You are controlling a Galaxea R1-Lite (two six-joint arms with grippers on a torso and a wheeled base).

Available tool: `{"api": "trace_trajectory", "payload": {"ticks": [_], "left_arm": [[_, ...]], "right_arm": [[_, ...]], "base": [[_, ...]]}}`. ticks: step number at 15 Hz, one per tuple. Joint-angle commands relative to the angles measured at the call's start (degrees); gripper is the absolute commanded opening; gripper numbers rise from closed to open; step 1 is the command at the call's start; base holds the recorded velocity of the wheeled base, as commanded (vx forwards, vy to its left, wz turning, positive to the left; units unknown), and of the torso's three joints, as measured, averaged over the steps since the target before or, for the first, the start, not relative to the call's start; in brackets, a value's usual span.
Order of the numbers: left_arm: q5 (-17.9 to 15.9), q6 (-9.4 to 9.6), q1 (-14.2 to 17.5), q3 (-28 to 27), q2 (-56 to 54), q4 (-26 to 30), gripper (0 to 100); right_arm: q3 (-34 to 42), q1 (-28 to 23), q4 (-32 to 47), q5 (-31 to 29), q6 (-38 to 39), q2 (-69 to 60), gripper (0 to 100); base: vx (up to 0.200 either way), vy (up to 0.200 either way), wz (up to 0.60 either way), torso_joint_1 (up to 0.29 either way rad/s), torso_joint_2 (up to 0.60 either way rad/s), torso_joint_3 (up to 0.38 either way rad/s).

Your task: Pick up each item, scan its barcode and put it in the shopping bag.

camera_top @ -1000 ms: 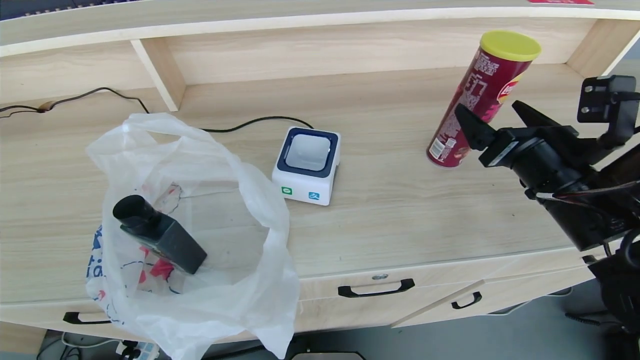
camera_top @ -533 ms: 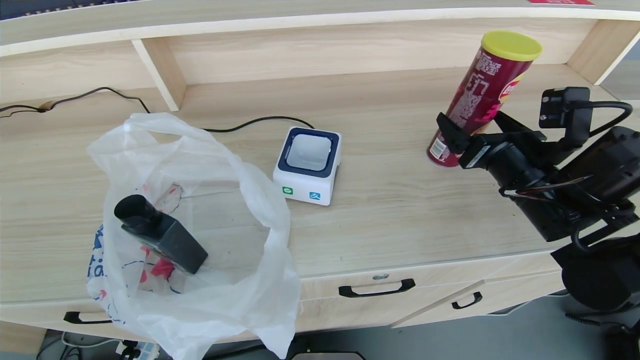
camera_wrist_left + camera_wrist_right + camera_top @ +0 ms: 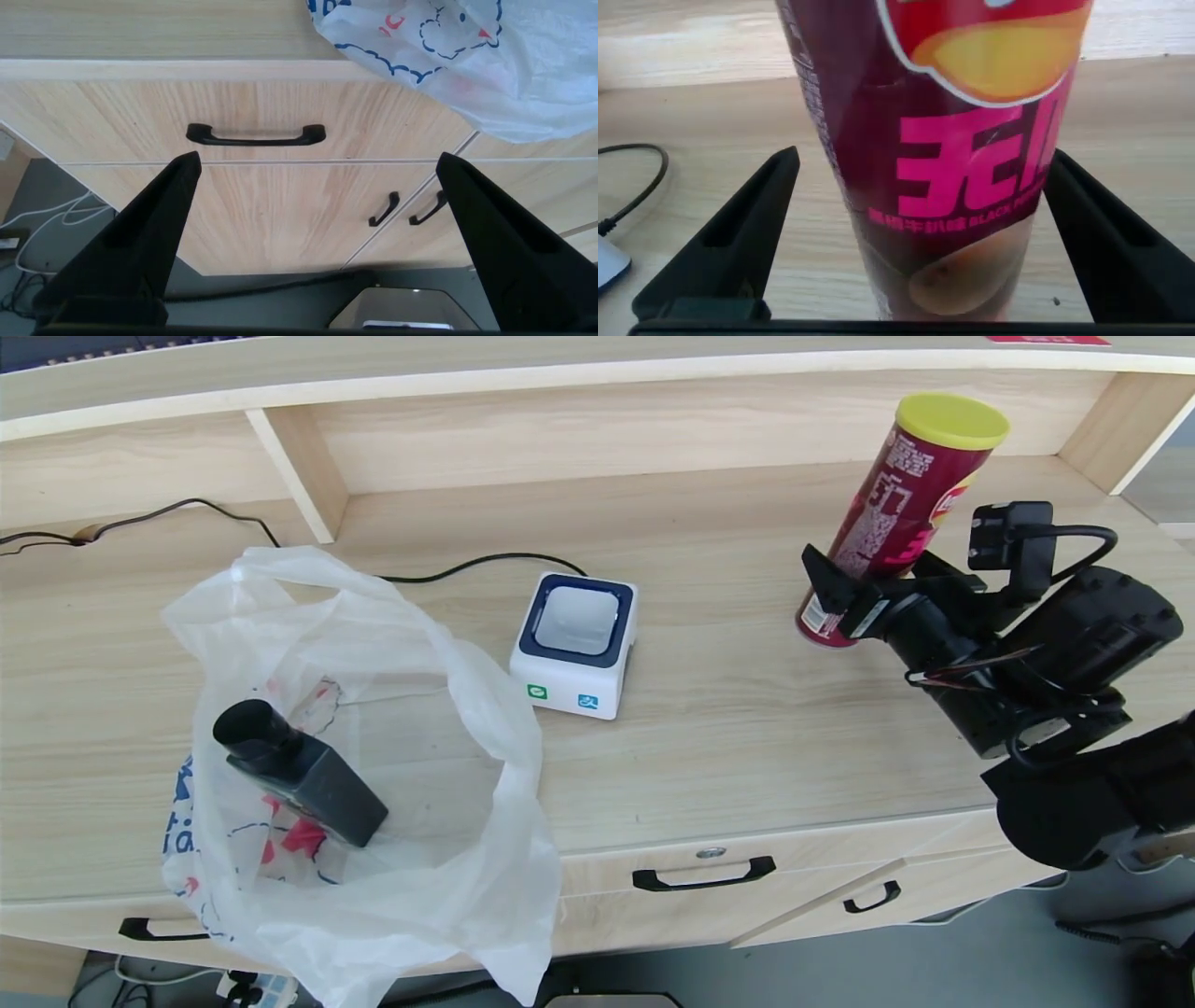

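the chip can [image 3: 901, 513] stood upright at the far right of the table [image 3: 747, 728], well apart from the scanner [image 3: 574, 644] and the shopping bag [image 3: 420, 896]. the right gripper [image 3: 878, 577] had its fingers apart around the can's lower part, one each side, with no contact we could see. the left gripper [image 3: 308, 243] was also apart and held nothing, down in front of the drawer handle [image 3: 255, 137] below the bag. a black item [image 3: 299, 784] lay in the bag.

risks, our guess: the can was tall, narrow and flanked low, so an off-centre close could shove it over, or it could swing once lifted. its wall looked slick and might slip. the white barcode patch near the base sat just beside the near finger, which could cover it and spoil the scan.

the right wrist view gave us the gap on both sides of the can, while the head view left the far finger partly hidden behind it. the head view gave us the yellow lid and the way across to the scanner and bag.
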Motion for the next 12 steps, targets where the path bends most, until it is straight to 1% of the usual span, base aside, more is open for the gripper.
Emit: {"api": "trace_trajectory", "payload": {"ticks": [1,2,5,9,10,12], "left_arm": [[0.01,-0.02,0.02,0.00,0.09,-0.04,100],[0.01,-0.02,0.02,0.00,0.09,-0.04,100],[0.01,-0.02,0.02,0.00,0.09,-0.04,100],[0.01,-0.02,0.02,0.00,0.09,-0.04,100],[0.01,0.06,0.02,0.00,0.09,-0.04,100],[0.01,-0.02,0.02,0.00,0.09,-0.04,100]], "right_arm": [[-0.21,-1.08,-0.08,0.13,0.03,1.08,100],[-0.74,-2.40,-0.08,0.31,0.03,1.60,100],[-2.23,-2.49,-0.08,1.98,0.38,2.74,100],[-3.81,-2.32,-0.08,2.07,0.47,4.50,100],[-3.81,-1.79,-0.17,2.07,0.73,4.68,0],[-3.90,-0.38,-0.35,2.15,1.00,4.68,0]], "base": [[0.000,0.000,0.00,0.000,0.00,0.000],[0.000,0.000,0.00,0.000,0.00,0.000],[0.000,0.000,0.00,0.000,0.00,0.000],[0.000,0.000,0.00,0.000,0.00,0.000],[0.000,0.000,0.00,0.000,0.00,0.000],[0.000,0.000,0.00,0.000,0.00,0.000]]}}
